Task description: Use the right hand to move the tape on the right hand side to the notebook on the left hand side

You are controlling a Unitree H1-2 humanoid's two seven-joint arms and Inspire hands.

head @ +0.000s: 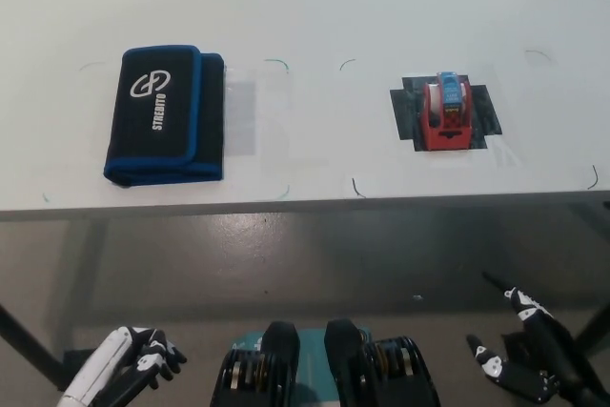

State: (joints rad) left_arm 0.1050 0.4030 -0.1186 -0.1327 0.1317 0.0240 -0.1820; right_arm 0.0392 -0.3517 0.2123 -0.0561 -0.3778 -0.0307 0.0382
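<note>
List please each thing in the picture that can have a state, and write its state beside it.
notebook: closed, lying flat on the table's left part, nothing on it.
tape: in its red dispenser, resting on a dark patch on the table's right part, not held.
left hand: below the table edge, holding nothing, fingers curled.
right hand: below the table edge, open, fingers apart, holding nothing.
table: white, bearing both things.

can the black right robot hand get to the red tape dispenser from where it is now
Probably yes. The right robot hand hangs below the table edge, open, and nothing lies between that edge and the tape dispenser, which sits alone on its dark mat.
</note>
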